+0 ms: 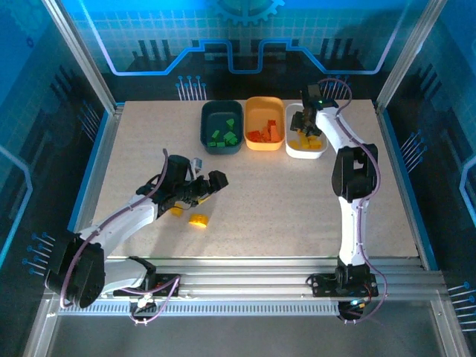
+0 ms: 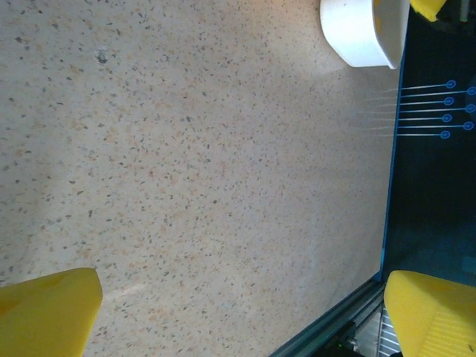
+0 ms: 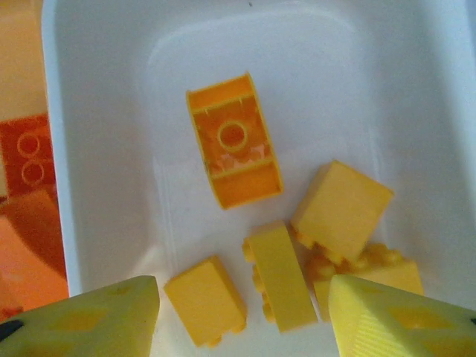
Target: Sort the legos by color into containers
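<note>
Over white bin (image 3: 56,186), R tool (image 3: 242,301) half-wide, empty; L tool (image 2: 242,290) wide over open tabletop (image 2: 186,149).

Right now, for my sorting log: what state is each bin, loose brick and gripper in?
dark teal bin, holds green bricks
orange bin, holds red-orange bricks
white bin, holds yellow bricks
two loose yellow bricks, unsorted on the table
left gripper, open, empty
right gripper, open, over white bin
</note>
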